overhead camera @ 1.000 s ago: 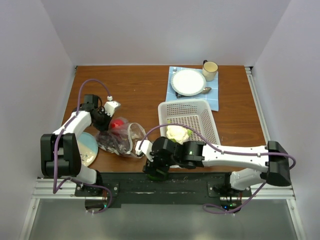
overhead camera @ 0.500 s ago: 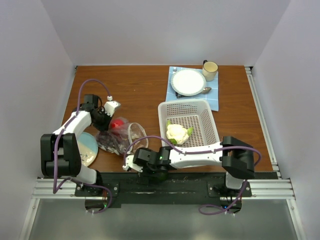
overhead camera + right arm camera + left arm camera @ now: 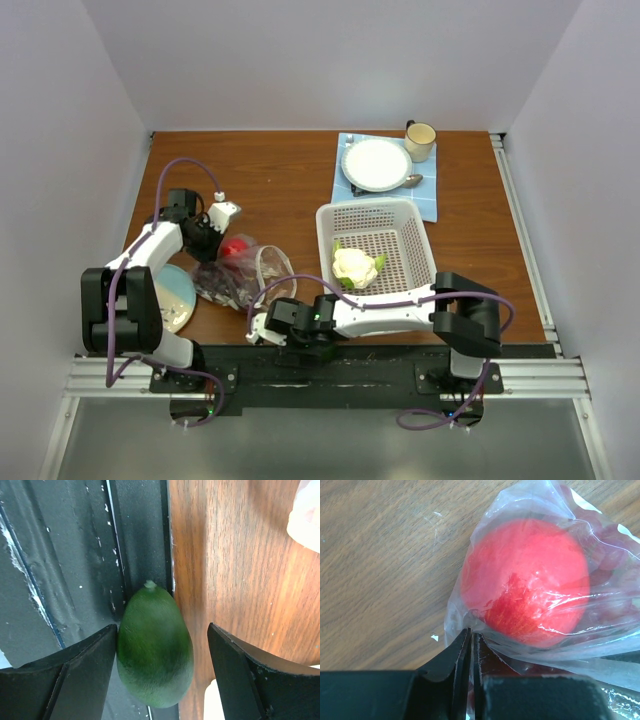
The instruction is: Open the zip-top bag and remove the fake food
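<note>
The zip-top bag (image 3: 243,277) lies crumpled at the left front of the table, with the red ball-like fruit (image 3: 233,247) and dark pieces inside. My left gripper (image 3: 212,243) is shut on a corner fold of the bag's plastic (image 3: 485,640), right beside the red fruit (image 3: 525,580). My right gripper (image 3: 300,342) is at the table's front edge, open. Its jaws (image 3: 162,626) stand on either side of a dark green avocado piece (image 3: 155,650) lying on the black rail against the table edge. The cream-white lumpy piece (image 3: 355,267) lies in the white basket (image 3: 400,215).
A pale blue plate (image 3: 178,292) lies at the front left beside the bag. A blue cloth (image 3: 427,200) at the back holds a white plate (image 3: 376,163), a cup (image 3: 420,138) and a spoon. The black mounting rail (image 3: 75,580) runs along the table's front edge.
My right arm has folded in and its gripper has come down at the front edge, mostly in the first half second. The left gripper and the bag have not moved.
</note>
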Robot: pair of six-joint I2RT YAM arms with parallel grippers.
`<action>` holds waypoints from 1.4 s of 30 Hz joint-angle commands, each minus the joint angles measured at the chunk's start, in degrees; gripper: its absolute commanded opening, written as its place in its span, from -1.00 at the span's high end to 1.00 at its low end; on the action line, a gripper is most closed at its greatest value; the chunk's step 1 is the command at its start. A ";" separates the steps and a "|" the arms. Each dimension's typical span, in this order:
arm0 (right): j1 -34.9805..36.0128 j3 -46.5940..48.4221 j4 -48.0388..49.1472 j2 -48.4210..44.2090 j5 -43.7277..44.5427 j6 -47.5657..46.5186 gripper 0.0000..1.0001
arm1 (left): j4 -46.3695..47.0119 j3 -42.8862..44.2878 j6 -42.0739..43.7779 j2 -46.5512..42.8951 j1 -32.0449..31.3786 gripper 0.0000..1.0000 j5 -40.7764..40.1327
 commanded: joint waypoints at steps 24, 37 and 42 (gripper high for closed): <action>-15.14 -1.74 17.94 -28.02 31.75 3.35 0.85 | -0.67 2.17 0.09 -1.69 -0.09 0.82 0.68; -23.87 -5.25 11.85 -25.12 42.14 17.69 -0.73 | -1.11 2.44 0.09 -1.69 -0.09 0.82 1.04; -23.17 -8.43 20.13 -31.81 32.90 11.71 -0.97 | -1.20 2.61 0.36 -1.17 -0.09 0.83 0.86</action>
